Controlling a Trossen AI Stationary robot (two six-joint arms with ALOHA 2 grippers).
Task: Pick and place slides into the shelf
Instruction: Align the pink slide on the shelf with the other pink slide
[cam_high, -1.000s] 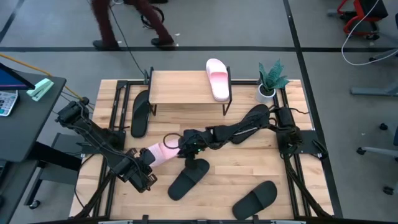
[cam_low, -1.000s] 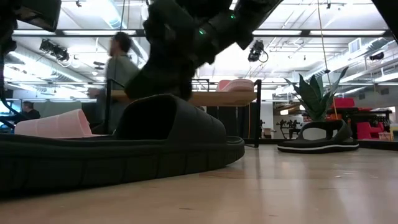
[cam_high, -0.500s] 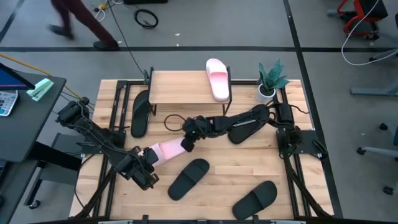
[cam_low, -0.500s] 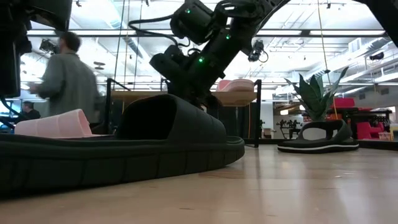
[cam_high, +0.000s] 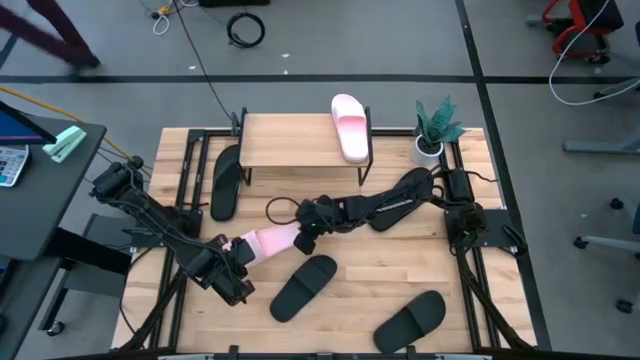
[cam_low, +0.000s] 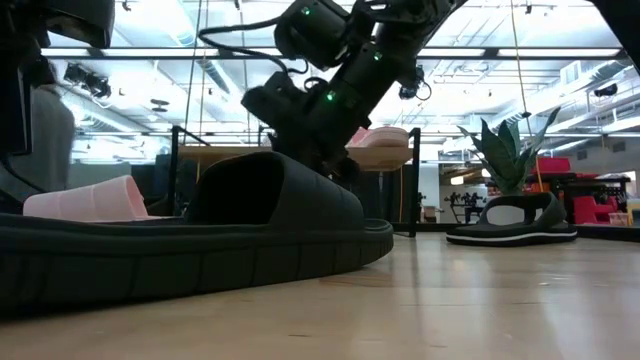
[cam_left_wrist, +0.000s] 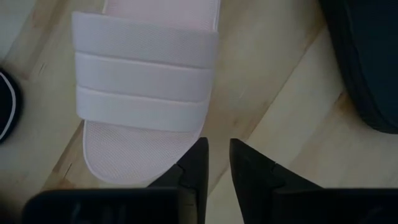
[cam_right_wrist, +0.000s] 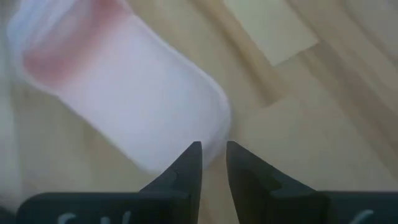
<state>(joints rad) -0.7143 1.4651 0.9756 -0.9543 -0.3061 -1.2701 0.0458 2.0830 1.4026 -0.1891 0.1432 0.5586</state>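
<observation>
A pale pink slide (cam_high: 265, 243) lies flat on the table, left of centre, its wide strap (cam_left_wrist: 146, 81) facing up. My left gripper (cam_high: 228, 265) is part open, and its tips (cam_left_wrist: 217, 158) are right at the slide's toe edge. My right gripper (cam_high: 305, 238) is part open and hangs over the slide's heel end (cam_right_wrist: 186, 118). In the low view it (cam_low: 325, 150) sits behind the nearest black slide (cam_low: 200, 240). The shelf (cam_high: 295, 140) stands at the far edge, with a second pink slide (cam_high: 350, 127) on its right end. My left gripper has its part-open fingers (cam_left_wrist: 198, 163) at the pink slide's toe rim (cam_left_wrist: 134, 168), pointing nearly straight down; I cannot tell whether they touch it. My right gripper points down at the slide's heel end; I cannot tell whether it touches.
One black slide (cam_high: 225, 182) lies left of the shelf. Another (cam_high: 303, 287) is just near of the pink one, and a third (cam_high: 410, 320) is near the front right edge. A potted plant (cam_high: 435, 128) stands at the far right corner. A cable loop (cam_high: 280, 208) lies by the right gripper.
My right gripper swung toward the far edge. It came down over the slide's heel end. The pink slide stays flat on the table. A person beyond the table walked off to the left.
</observation>
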